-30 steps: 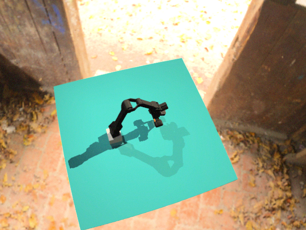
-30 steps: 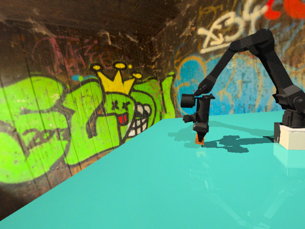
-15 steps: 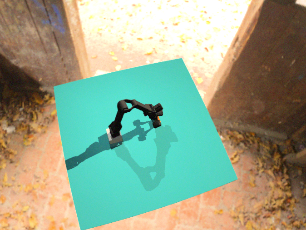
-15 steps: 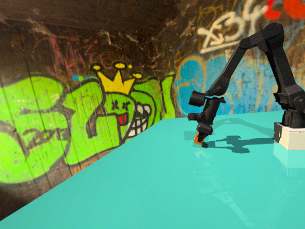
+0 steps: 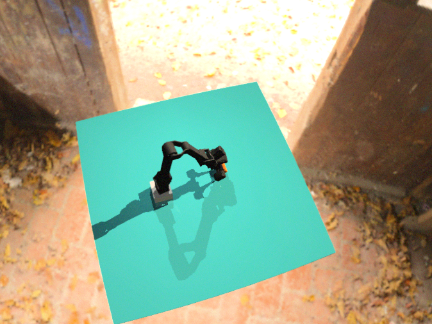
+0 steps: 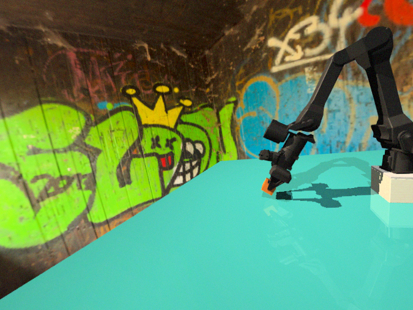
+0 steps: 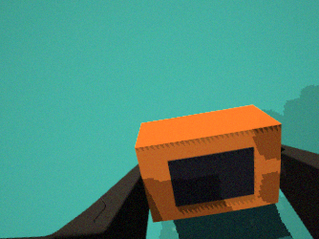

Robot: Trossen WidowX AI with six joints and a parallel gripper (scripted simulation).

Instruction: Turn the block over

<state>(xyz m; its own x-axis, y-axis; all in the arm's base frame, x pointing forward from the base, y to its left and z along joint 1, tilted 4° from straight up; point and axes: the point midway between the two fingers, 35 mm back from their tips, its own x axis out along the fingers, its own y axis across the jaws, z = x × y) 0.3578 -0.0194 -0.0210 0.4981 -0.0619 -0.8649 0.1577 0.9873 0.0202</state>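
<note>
The orange block (image 5: pixel 224 168) (image 6: pixel 266 187) (image 7: pixel 205 126) is held tilted, with a small gap to the table under it in the exterior view. Its marked side, with a dark rectangle (image 7: pixel 215 182), faces the wrist camera, so it faces up toward the palm. My gripper (image 5: pixel 221 169) (image 6: pixel 271 187) (image 7: pixel 206 162) is shut on the block, one finger on each end. It points down and slants outward, away from the arm's base. The block's underside is hidden in the wrist view, and the arm covers most of the block in the top view.
The turquoise table (image 5: pixel 265 223) (image 6: pixel 186 247) lies below, its far edge beyond the gripper in the exterior view. The arm's pale base block (image 5: pixel 163 197) (image 6: pixel 396 188) stands on it. Dark arm shadows fall across the table between the base and the gripper.
</note>
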